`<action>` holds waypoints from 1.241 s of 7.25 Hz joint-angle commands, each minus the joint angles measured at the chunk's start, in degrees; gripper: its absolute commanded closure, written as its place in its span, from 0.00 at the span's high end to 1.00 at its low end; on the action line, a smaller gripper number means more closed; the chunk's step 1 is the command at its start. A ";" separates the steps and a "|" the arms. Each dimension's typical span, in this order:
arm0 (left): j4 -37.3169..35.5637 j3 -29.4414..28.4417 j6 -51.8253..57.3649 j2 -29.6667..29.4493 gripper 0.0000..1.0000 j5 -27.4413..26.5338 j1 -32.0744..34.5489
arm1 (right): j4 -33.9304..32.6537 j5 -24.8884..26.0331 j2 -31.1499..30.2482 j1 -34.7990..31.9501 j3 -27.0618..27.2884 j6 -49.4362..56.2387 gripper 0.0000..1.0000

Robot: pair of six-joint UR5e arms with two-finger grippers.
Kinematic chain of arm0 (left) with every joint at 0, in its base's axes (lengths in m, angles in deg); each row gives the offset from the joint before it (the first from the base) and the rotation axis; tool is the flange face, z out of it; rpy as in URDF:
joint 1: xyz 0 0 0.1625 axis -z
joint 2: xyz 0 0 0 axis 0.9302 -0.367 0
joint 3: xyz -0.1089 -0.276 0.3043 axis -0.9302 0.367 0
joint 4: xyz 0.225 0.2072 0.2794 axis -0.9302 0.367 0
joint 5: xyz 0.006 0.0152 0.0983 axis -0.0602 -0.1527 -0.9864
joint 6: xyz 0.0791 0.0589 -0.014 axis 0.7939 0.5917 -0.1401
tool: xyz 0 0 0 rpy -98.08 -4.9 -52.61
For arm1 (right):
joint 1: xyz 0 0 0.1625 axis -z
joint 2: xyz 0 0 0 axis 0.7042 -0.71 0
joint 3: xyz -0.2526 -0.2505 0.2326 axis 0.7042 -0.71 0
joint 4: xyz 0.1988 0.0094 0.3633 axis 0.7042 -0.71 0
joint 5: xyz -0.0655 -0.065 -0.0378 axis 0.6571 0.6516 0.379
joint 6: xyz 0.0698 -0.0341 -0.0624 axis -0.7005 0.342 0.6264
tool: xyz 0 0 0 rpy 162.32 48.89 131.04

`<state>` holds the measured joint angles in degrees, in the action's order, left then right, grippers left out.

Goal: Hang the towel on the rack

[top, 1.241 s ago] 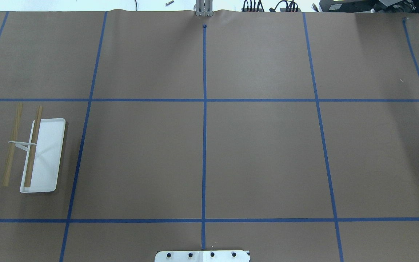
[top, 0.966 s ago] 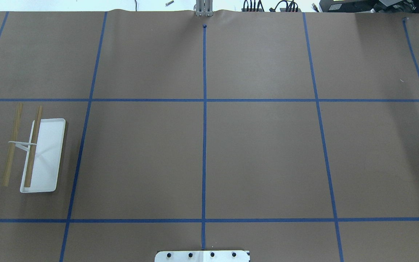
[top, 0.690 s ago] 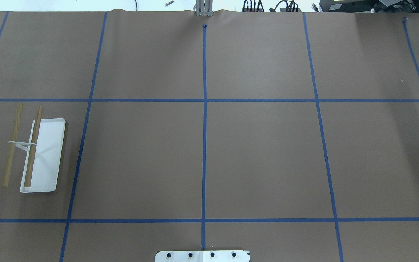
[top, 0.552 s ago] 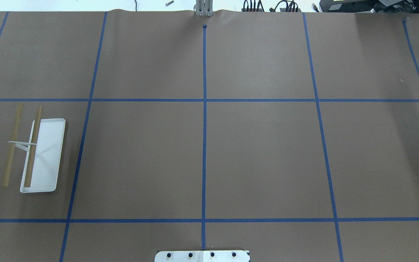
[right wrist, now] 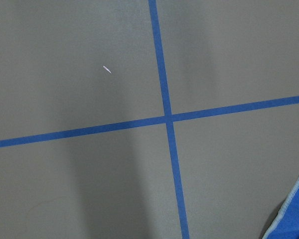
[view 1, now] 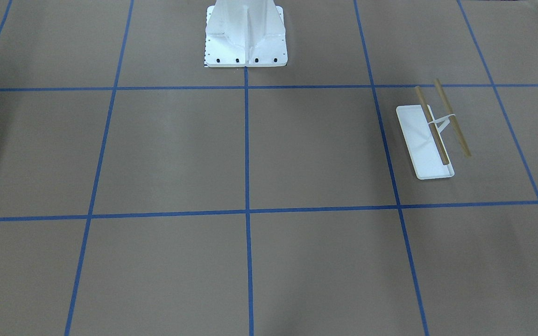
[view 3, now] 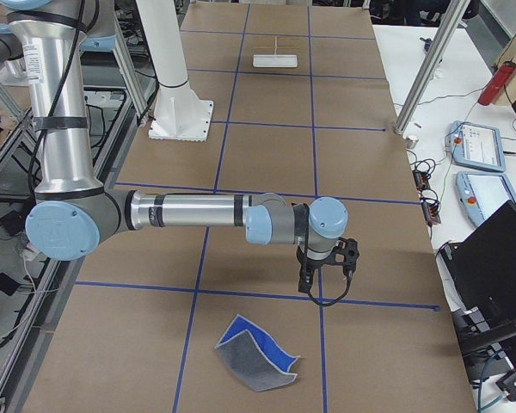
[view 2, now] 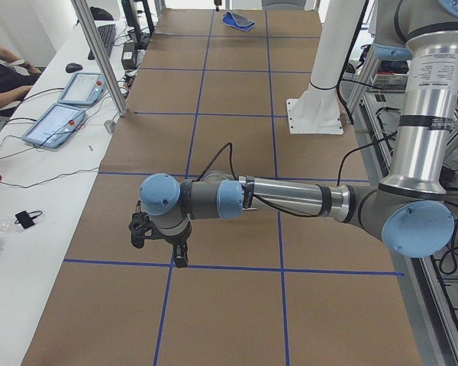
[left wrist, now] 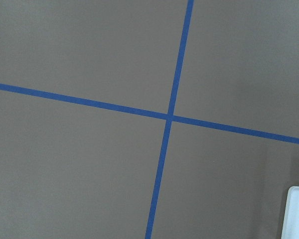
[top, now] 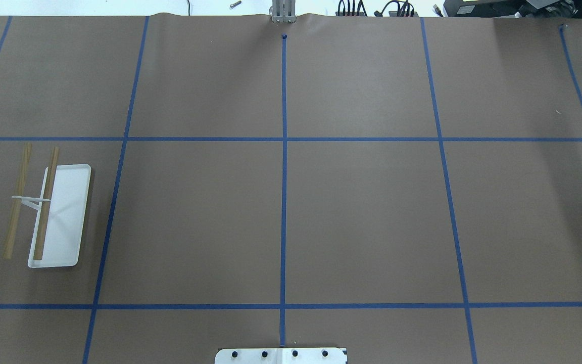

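Towel (view 3: pixel 256 353): soft grey cloth, blue face, pale stitched edge, rumpled on brown paper desk (view 3: pixel 267 155), well apart from rack (view 3: pixel 275 57), at opposite end. Rack: flat white tray, white upright, two thin tan wooden rods. Right claw (view 3: pixel 327 277) near towel, left claw (view 2: pixel 160 245) nearer rack. Both above desk; finger spread: wide open.
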<state>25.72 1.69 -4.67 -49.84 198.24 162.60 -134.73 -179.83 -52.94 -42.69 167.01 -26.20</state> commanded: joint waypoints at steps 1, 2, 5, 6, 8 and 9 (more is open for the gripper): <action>0.00 -0.02 0.00 -0.15 0.99 0.00 0.00 | 0.07 0.03 0.16 0.00 0.01 0.00 1.00; 0.00 -0.02 -0.09 -0.24 0.99 0.00 0.00 | 0.07 0.03 0.25 0.00 0.09 0.00 1.00; 0.00 0.07 -0.17 -0.24 0.99 0.00 0.00 | 0.07 0.11 0.33 0.00 0.27 0.00 1.00; 0.00 0.07 -0.17 -0.24 0.99 0.00 0.00 | 0.07 0.20 0.33 0.00 0.27 0.00 1.00; 1.57 0.07 0.09 0.37 0.99 0.00 0.00 | 0.07 -0.06 0.42 0.00 0.36 0.00 1.00; 2.02 0.07 -0.26 0.03 0.99 -0.18 0.00 | 0.07 0.03 0.51 0.00 0.36 0.00 1.00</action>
<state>26.90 1.76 -4.69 -49.72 198.19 162.60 -134.66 -179.82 -52.50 -42.69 167.35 -26.20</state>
